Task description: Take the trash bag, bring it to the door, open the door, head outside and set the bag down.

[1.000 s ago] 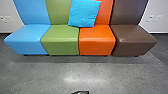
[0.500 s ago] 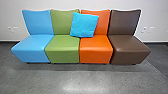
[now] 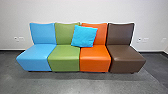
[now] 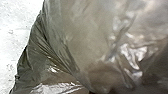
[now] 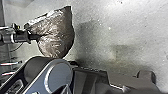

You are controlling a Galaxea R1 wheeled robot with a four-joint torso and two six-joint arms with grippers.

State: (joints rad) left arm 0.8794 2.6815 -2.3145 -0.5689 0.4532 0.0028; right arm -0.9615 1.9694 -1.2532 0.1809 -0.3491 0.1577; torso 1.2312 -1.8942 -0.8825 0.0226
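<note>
The grey-brown plastic trash bag [image 5: 56, 33] bulges out from the end of my left arm in the right wrist view. My left gripper [image 5: 34, 37] is shut on the bag's gathered end, with its tips sunk in the plastic. Close up in the left wrist view, the shiny, creased trash bag [image 4: 82, 45] covers much of the pale floor behind it.
Ahead stands a row of joined seats: blue [image 3: 36, 55], green [image 3: 63, 56], orange [image 3: 94, 56] and brown [image 3: 125, 56]. A blue cushion [image 3: 84, 36] leans on the backrests. Behind runs a white wall [image 3: 82, 11]; grey floor [image 3: 82, 83] lies in front.
The head camera's view has shifted: the seats appear lower and smaller, and more of the wall shows above them. A dark object at the earlier picture's bottom edge has left the view.
</note>
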